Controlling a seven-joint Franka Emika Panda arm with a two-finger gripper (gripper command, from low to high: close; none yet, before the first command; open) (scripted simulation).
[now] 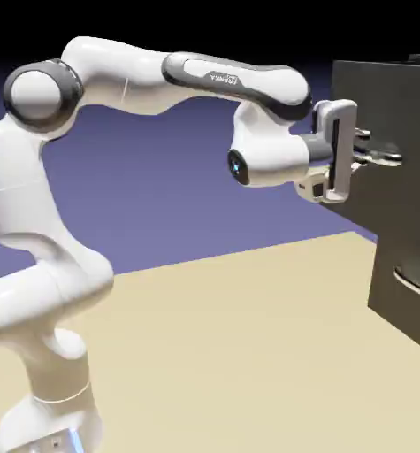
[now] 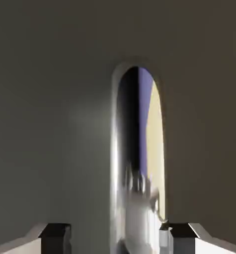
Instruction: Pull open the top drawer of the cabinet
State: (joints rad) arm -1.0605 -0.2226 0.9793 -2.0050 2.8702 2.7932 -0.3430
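You can see a big tan table [image 1: 222, 336] below your gripper [image 2: 117, 240], and a blue-purple wall [image 1: 178, 195] behind it.

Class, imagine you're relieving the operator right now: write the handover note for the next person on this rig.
Gripper: open, tips at either side of the silver handle. In the hand view, the left tip stands clear of it; the right is close, contact unclear.
Cabinet: at the exterior view's right; its upper front juts out past the lower section.
Done: gripper brought to the handle.
Left: close on the handle and pull; whether the top drawer is already partly out can't be settled here.
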